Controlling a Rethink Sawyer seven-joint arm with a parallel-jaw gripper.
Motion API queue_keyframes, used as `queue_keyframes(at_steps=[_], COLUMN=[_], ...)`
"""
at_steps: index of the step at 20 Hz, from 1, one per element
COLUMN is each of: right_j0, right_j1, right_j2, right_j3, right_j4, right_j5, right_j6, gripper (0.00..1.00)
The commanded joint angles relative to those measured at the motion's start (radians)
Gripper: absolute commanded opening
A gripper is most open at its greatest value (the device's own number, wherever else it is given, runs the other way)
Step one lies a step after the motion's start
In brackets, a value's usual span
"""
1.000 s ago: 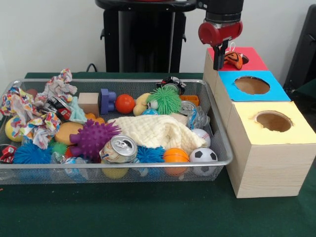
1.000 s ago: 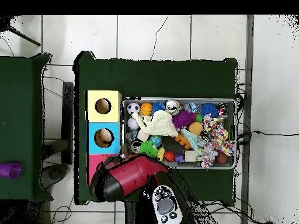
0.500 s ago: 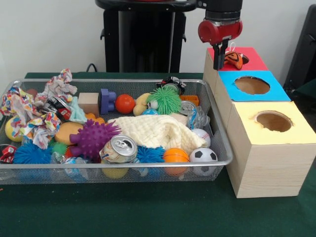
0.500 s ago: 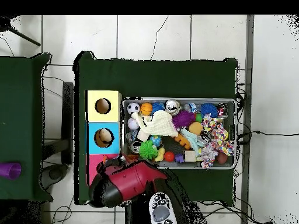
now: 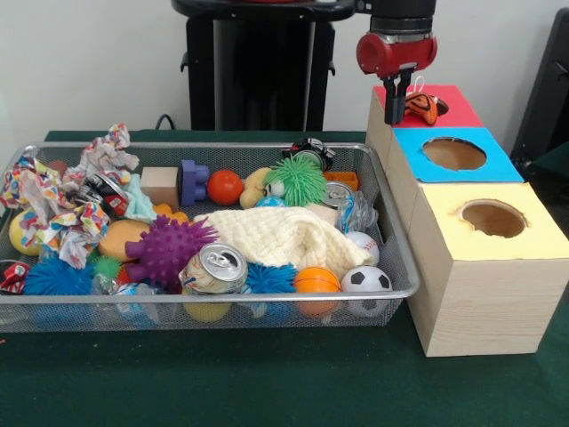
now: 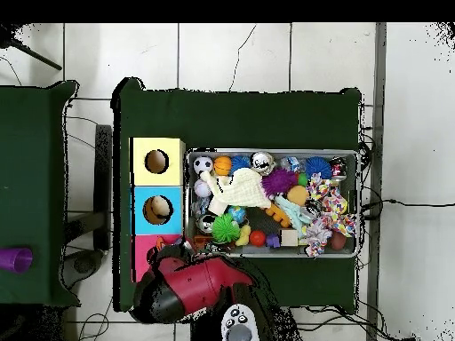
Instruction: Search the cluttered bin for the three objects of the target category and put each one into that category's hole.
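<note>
Red and black arm (image 5: 396, 40) upright, gripper (image 5: 396, 107) pointing straight down.

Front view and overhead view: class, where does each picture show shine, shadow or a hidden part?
Front view: the soda can top shines; the yellow box's hole is light tan inside; the orange toy sits partly behind the pincer. Overhead view: the red arm hides most of the red box.
</note>
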Motion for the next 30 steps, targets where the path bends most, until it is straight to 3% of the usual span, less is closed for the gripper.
queue_keyframes(at_steps=[1,14,17,24,30], right_j0=[0.052,0.076,0.076,0.090,0.111], right_j1=[0.141,0.143,0.124,0.013,0.042], right_j2=[0.017,0.000,0.004,0.013,0.018], right_j3=[0.148,0.198,0.174,0.124,0.168], right_j4=[0.068,0.140,0.140,0.177,0.192], right_j5=[-0.039,-0.097,-0.051,0.168,0.085], right_j6=[0.262,0.239,0.194,0.109,0.183], gripper=[0.00,0.00,0.00,0.00,0.00])
